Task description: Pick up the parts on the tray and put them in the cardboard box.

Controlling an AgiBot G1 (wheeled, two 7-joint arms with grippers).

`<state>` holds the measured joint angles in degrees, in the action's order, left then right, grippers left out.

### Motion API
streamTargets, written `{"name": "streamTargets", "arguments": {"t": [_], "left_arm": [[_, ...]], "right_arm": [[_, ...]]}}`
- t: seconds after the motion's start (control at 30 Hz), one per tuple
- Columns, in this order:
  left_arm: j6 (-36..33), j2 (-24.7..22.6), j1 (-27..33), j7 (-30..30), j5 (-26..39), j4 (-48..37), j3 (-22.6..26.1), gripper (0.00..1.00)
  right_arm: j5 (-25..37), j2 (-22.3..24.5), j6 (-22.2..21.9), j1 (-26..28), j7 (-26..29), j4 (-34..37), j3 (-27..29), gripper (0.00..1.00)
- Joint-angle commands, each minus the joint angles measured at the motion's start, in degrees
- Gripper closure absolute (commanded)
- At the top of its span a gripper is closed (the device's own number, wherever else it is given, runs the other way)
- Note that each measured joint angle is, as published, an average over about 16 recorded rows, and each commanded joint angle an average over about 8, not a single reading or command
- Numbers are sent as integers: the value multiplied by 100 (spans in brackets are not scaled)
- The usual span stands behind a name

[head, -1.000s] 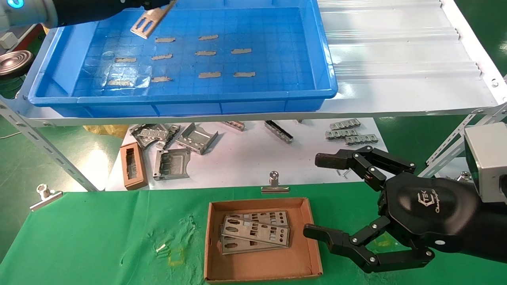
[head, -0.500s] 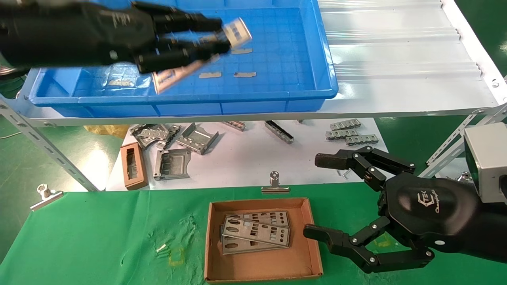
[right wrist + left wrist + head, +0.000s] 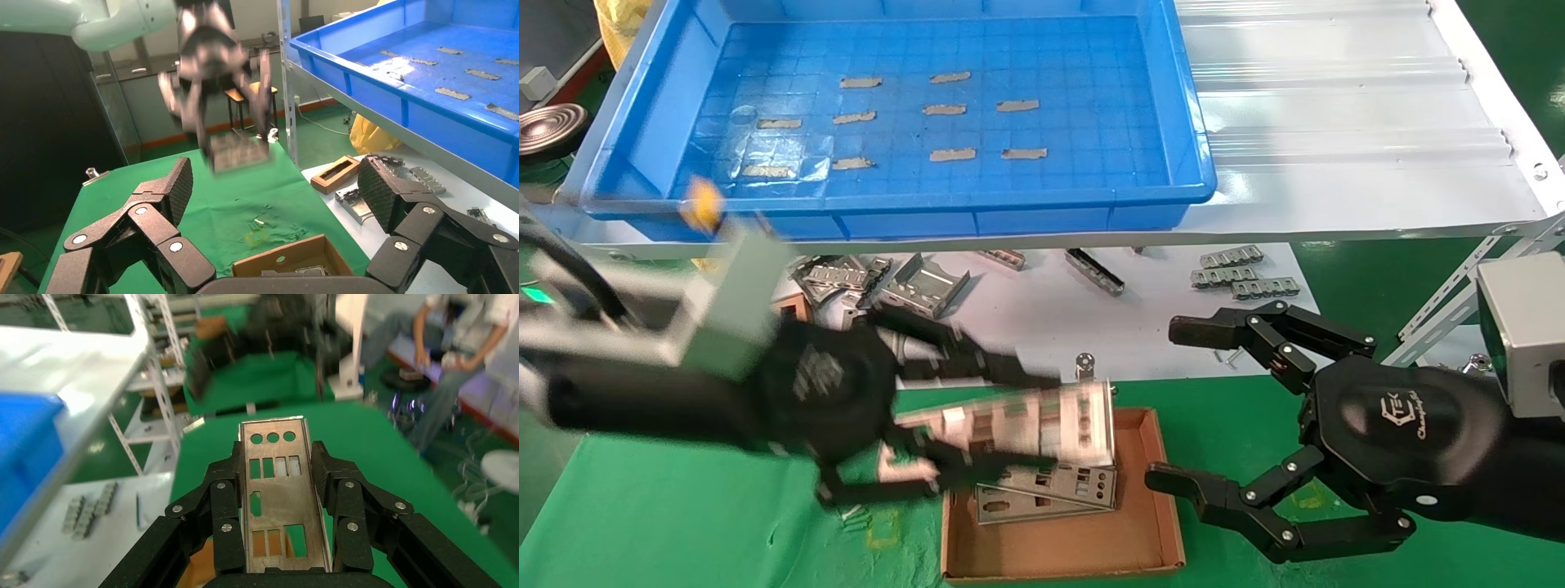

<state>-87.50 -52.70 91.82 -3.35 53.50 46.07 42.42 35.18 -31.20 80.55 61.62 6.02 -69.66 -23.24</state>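
Note:
My left gripper (image 3: 1042, 433) is shut on a silver-grey punched plate (image 3: 1050, 420) and holds it just above the back left part of the cardboard box (image 3: 1169, 523). In the left wrist view the plate (image 3: 275, 496) sits lengthwise between the fingers of this gripper (image 3: 275, 456). Other plates (image 3: 1058, 490) lie stacked in the box. The blue tray (image 3: 1009, 211) on the shelf holds only grey tape strips. My right gripper (image 3: 1173, 404) is open and empty, just right of the box. The right wrist view shows the box (image 3: 287, 260) and the carried plate (image 3: 238, 153).
Folded metal brackets (image 3: 919, 286), linked clips (image 3: 1238, 278) and a narrow brown frame piece (image 3: 336, 173) lie on the white surface under the shelf. A binder clip (image 3: 1083, 367) holds the green cloth behind the box. A white corrugated sheet (image 3: 1336, 106) lies right of the tray.
My left gripper has carried the plate from over the tray's far left, across the tray, and down off the shelf to just above the box. The right arm has not moved.

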Motion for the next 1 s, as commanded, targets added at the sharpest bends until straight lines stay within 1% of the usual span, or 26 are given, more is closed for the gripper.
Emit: {"name": "streamTargets", "arguments": {"t": [0.03, 0.27, 0.47, 0.5, 0.53, 0.73, 0.77, 0.8, 0.9, 1.0], "left_arm": [[107, 64, -215, -100, -3, 202, 221, 100], [1119, -859, -641, -1120, 847, -536, 592, 100], [1614, -1531, -832, -1906, 1196, -1269, 748, 100], [1649, -1623, -842, -2013, 1229, -1389, 766, 96], [1673, -1701, -841, -2117, 1260, -1495, 782, 85], [1826, -2009, -766, -2788, 1401, -1986, 818, 10], [1843, -2036, -750, -2890, 1412, -2051, 816, 1], [1850, -2058, -734, -2985, 1417, -2113, 811, 0], [1804, -2104, -684, -3193, 1412, -2294, 798, 0], [1682, -2136, -628, -3286, 1391, -2483, 792, 0]], "right_arm": [[0, 0, 0, 0, 0, 0, 0, 0], [0, 0, 0, 0, 0, 0, 0, 0], [0, 0, 0, 0, 0, 0, 0, 0], [0, 0, 0, 0, 0, 0, 0, 0], [0, 0, 0, 0, 0, 0, 0, 0], [0, 0, 0, 0, 0, 0, 0, 0], [0, 0, 0, 0, 0, 0, 0, 0], [0, 0, 0, 0, 0, 0, 0, 0], [0, 0, 0, 0, 0, 0, 0, 0], [0, 0, 0, 0, 0, 0, 0, 0]]}}
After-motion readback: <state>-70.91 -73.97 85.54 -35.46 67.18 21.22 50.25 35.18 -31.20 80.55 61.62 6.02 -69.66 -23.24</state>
